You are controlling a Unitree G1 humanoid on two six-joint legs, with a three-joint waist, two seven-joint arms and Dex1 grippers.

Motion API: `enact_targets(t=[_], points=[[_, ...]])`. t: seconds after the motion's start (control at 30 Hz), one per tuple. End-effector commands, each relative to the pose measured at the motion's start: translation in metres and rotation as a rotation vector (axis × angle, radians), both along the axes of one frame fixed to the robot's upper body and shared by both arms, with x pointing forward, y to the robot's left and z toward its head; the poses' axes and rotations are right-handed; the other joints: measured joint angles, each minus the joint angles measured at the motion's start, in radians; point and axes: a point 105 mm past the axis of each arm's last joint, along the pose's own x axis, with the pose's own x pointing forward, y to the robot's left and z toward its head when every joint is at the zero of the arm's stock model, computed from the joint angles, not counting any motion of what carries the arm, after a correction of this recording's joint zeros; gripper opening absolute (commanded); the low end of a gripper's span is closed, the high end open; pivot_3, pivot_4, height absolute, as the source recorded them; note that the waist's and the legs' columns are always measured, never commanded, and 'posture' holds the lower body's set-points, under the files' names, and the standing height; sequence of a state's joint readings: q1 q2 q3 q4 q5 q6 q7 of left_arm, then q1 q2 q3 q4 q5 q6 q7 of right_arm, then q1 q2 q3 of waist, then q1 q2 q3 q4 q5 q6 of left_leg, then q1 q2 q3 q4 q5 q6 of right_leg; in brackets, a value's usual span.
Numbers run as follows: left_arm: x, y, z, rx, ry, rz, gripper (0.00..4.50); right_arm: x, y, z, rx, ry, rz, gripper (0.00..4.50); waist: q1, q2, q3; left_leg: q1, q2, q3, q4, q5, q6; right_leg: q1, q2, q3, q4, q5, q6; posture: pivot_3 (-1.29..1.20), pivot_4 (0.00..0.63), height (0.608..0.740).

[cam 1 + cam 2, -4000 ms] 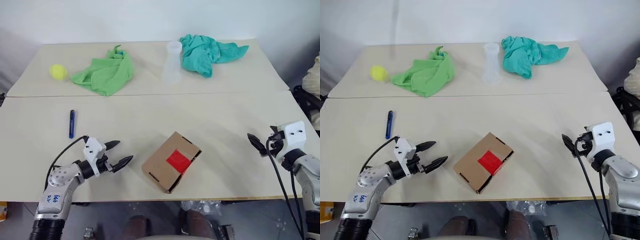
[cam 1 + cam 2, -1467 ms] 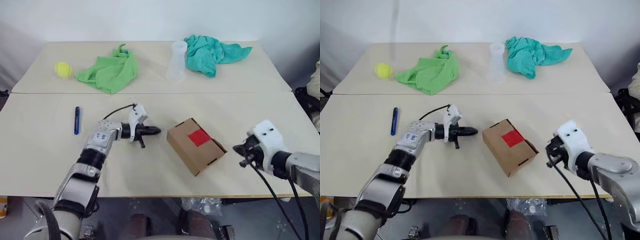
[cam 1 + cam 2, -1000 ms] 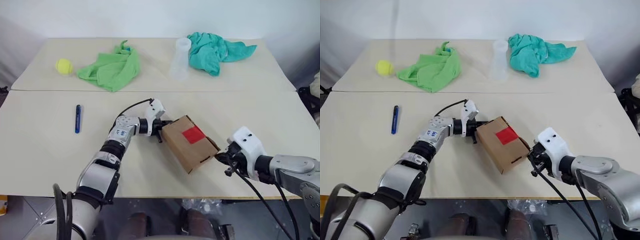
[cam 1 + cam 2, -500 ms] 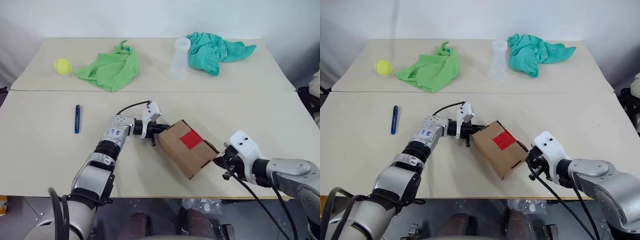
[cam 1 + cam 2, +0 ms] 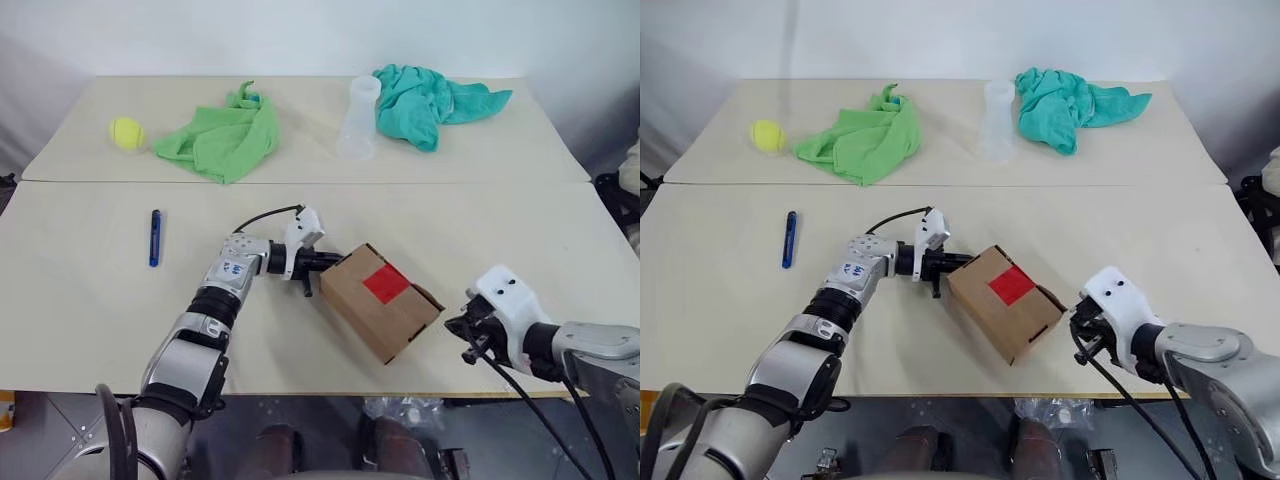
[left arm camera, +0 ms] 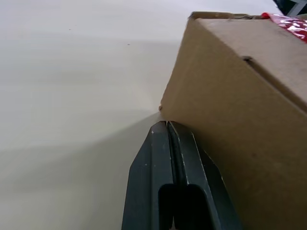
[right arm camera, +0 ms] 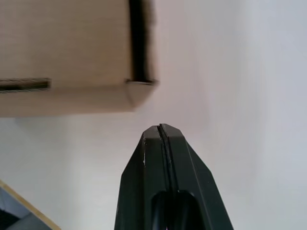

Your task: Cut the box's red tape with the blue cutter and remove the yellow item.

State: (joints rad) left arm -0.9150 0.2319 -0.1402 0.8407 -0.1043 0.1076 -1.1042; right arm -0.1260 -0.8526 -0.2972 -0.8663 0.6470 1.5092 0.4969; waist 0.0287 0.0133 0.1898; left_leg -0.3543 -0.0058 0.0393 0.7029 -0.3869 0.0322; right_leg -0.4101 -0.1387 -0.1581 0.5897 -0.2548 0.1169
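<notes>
**Box being squared up; cutter not yet picked up**

The step in hand looked like positioning the box [image 5: 381,314], before any cutting. The left claw [image 5: 322,262] was clenched with nothing in it, its tips at the box's left corner, touching or all but touching the cardboard side in the left wrist view. The right claw [image 5: 462,329] was likewise clenched and empty, a little apart from the box's right end, just off its corner in the right wrist view.

The box sat at the centre of the frame, slightly toward the lower edge, on the near surface [image 5: 90,310]. It lay turned at an angle, its long axis running from the centre left down toward the lower right. The red tape [image 5: 385,285] faced up, unbroken, on its top. The yellow item was presumably inside, unseen.

The blue cutter [image 5: 155,237] lay at the left of the frame, well apart from both claws, its long axis pointing nearly straight up and down the picture.

Next, one claw would likely have to release, reach the cutter and close along its slim body, while the other steadied the box.
</notes>
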Motion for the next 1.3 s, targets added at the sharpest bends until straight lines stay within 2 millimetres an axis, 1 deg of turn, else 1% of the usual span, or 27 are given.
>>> enact_targets(t=[0.03,0.13,0.2,0.23,0.3,0.33,0.37,0.4,0.47,0.53,0.57,0.6,0.67,0.73,0.77,0.8,0.9,0.97,1.0,1.03,1.13,1.23,1.27,1.3], points=[[0.006,0.006,0.007,-0.001,-0.033,0.033,0.03,0.000,-0.006,0.011,-0.027,-0.055,-0.005,0.00,0.000,0.000,0.000,0.000,0.000,0.000,0.000,0.000,0.000,0.000,0.000,0.000,0.000,0.000,0.000,0.00,0.150,0.740],[0.011,0.008,0.012,-0.002,-0.055,0.059,0.03,0.003,-0.015,0.014,-0.045,-0.070,-0.030,0.00,0.001,0.000,0.000,0.000,0.000,0.000,0.000,0.000,0.000,0.000,0.000,0.000,0.000,0.000,0.000,0.00,0.150,0.740],[0.019,0.013,0.021,-0.016,-0.080,0.113,0.03,0.011,-0.027,0.020,-0.071,-0.113,-0.078,0.00,0.001,0.000,0.000,0.000,0.000,0.000,0.001,0.000,0.000,0.000,0.000,0.000,0.000,0.000,0.000,0.00,0.150,0.740],[0.025,0.017,0.025,-0.024,-0.095,0.158,0.20,0.015,-0.033,0.023,-0.073,-0.136,-0.107,0.00,0.001,0.000,0.000,0.000,0.000,0.000,0.001,0.000,0.000,0.000,0.000,0.000,0.000,0.000,0.000,0.00,0.150,0.740],[0.035,0.029,0.030,-0.009,-0.062,0.237,0.62,0.024,-0.041,0.030,-0.053,-0.181,-0.153,0.37,0.000,-0.001,0.000,0.000,0.000,0.001,0.001,0.000,0.000,0.000,0.000,0.001,0.001,0.000,0.000,0.00,0.150,0.740],[0.038,0.034,0.031,0.000,-0.038,0.266,0.94,0.027,-0.042,0.033,-0.039,-0.196,-0.158,0.64,0.000,-0.001,0.000,0.000,0.000,0.001,0.002,0.000,0.000,0.000,0.000,0.001,0.001,0.000,0.000,0.00,0.150,0.740],[0.040,0.038,0.035,-0.002,-0.034,0.287,1.17,0.031,-0.044,0.036,-0.031,-0.219,-0.166,0.87,-0.001,-0.001,0.000,0.000,0.000,0.001,0.002,0.000,0.000,0.000,0.000,0.001,0.001,0.001,0.000,0.00,0.150,0.740],[0.043,0.042,0.040,-0.007,-0.037,0.309,1.52,0.035,-0.046,0.040,-0.015,-0.246,-0.178,1.27,-0.002,-0.001,0.000,0.000,0.000,0.001,0.002,0.000,0.000,0.000,0.000,0.001,0.001,0.001,0.000,0.00,0.150,0.740],[0.046,0.050,0.050,-0.024,-0.047,0.352,2.11,0.042,-0.046,0.047,0.036,-0.283,-0.181,1.94,-0.003,-0.001,0.000,0.000,0.000,0.001,0.002,0.000,0.000,0.000,0.000,0.001,0.001,0.001,0.000,0.00,0.150,0.740],[0.050,0.061,0.063,-0.055,-0.064,0.418,2.74,0.048,-0.040,0.056,0.110,-0.322,-0.144,2.62,-0.003,-0.001,0.001,0.000,0.000,0.001,0.002,0.000,0.000,0.000,0.000,0.001,0.001,0.001,0.000,0.00,0.150,0.740],[0.052,0.066,0.070,-0.071,-0.091,0.450,3.10,0.051,-0.038,0.060,0.151,-0.341,-0.128,3.04,-0.003,-0.002,0.001,0.000,0.000,0.001,0.002,0.000,0.000,0.000,0.000,0.001,0.001,0.001,0.000,0.00,0.150,0.740],[0.053,0.070,0.077,-0.091,-0.119,0.489,3.35,0.054,-0.035,0.065,0.181,-0.360,-0.110,3.30,-0.003,-0.002,0.001,0.000,0.000,0.001,0.002,0.000,0.000,-0.001,0.000,0.001,0.001,0.001,0.000,0.00,0.150,0.740],[0.054,0.077,0.087,-0.125,-0.149,0.556,4.01,0.058,-0.029,0.072,0.225,-0.392,-0.062,4.07,-0.002,-0.002,0.001,0.000,0.001,0.001,0.002,0.000,0.000,-0.001,0.000,0.001,0.001,0.001,0.000,0.00,0.150,0.740],[0.053,0.082,0.093,-0.138,-0.182,0.619,4.45,0.062,-0.023,0.077,0.255,-0.418,-0.006,4.50,-0.001,-0.002,0.001,0.000,0.001,0.000,0.002,0.000,0.000,0.000,0.000,0.001,0.001,0.001,0.000,0.00,0.150,0.740],[0.055,0.089,0.097,-0.154,-0.205,0.677,4.45,0.064,-0.019,0.079,0.268,-0.431,0.033,4.50,-0.001,-0.002,0.001,0.000,0.001,0.000,0.002,0.000,0.000,0.000,-0.001,0.001,0.002,0.001,0.001,0.00,0.150,0.740],[0.056,0.102,0.101,-0.166,-0.235,0.773,4.45,0.066,-0.012,0.083,0.287,-0.457,0.094,4.50,-0.002,-0.002,0.001,0.000,0.001,0.000,0.002,0.000,0.000,0.000,-0.001,0.001,0.002,0.001,0.001,0.00,0.150,0.740],[0.056,0.132,0.108,-0.200,-0.280,0.991,4.45,0.070,-0.001,0.094,0.331,-0.529,0.215,4.50,-0.004,-0.002,0.001,0.000,0.001,0.001,0.002,0.000,0.001,0.000,-0.001,0.002,0.001,0.001,0.002,0.00,0.150,0.740],[0.052,0.169,0.104,-0.130,-0.324,1.223,4.45,0.075,0.006,0.103,0.379,-0.583,0.278,4.50,-0.008,-0.002,0.001,0.000,0.001,0.001,0.002,0.001,0.001,0.000,-0.001,0.001,0.002,0.001,0.002,0.00,0.150,0.740],[0.049,0.179,0.102,-0.102,-0.330,1.289,4.45,0.077,0.007,0.105,0.391,-0.597,0.298,4.50,-0.009,-0.002,0.001,0.001,0.001,0.001,0.002,0.001,0.001,0.000,-0.001,0.002,0.002,0.001,0.002,0.00,0.150,0.740],[0.044,0.186,0.099,-0.083,-0.326,1.330,4.45,0.080,0.010,0.104,0.387,-0.590,0.329,4.50,-0.008,-0.002,0.001,0.001,0.001,0.002,0.002,0.001,0.001,0.000,-0.001,0.003,0.002,0.001,0.002,0.00,0.150,0.740],[0.031,0.195,0.094,-0.039,-0.322,1.399,4.45,0.086,0.015,0.100,0.375,-0.567,0.382,4.50,-0.003,-0.002,0.001,0.001,0.001,0.002,0.002,0.001,0.000,0.000,-0.001,0.003,0.003,0.001,0.002,0.00,0.150,0.740],[0.018,0.201,0.085,-0.041,-0.249,1.446,3.88,0.094,0.021,0.101,0.381,-0.559,0.426,4.50,0.000,-0.002,0.001,0.000,0.001,0.000,0.005,0.001,0.001,0.000,-0.002,0.002,0.003,0.001,0.002,0.00,0.150,0.740],[0.016,0.200,0.084,-0.038,-0.239,1.448,3.66,0.095,0.021,0.101,0.381,-0.559,0.432,4.50,0.002,-0.002,0.001,-0.001,0.001,0.000,0.006,0.001,0.001,0.000,-0.002,0.001,0.003,0.001,0.002,0.00,0.150,0.740],[0.012,0.204,0.084,-0.030,-0.226,1.474,3.34,0.096,0.023,0.101,0.381,-0.552,0.449,4.50,0.003,-0.002,0.001,-0.001,0.001,0.000,0.007,0.001,0.001,0.000,-0.002,0.001,0.003,0.002,0.002,0.00,0.150,0.740]])
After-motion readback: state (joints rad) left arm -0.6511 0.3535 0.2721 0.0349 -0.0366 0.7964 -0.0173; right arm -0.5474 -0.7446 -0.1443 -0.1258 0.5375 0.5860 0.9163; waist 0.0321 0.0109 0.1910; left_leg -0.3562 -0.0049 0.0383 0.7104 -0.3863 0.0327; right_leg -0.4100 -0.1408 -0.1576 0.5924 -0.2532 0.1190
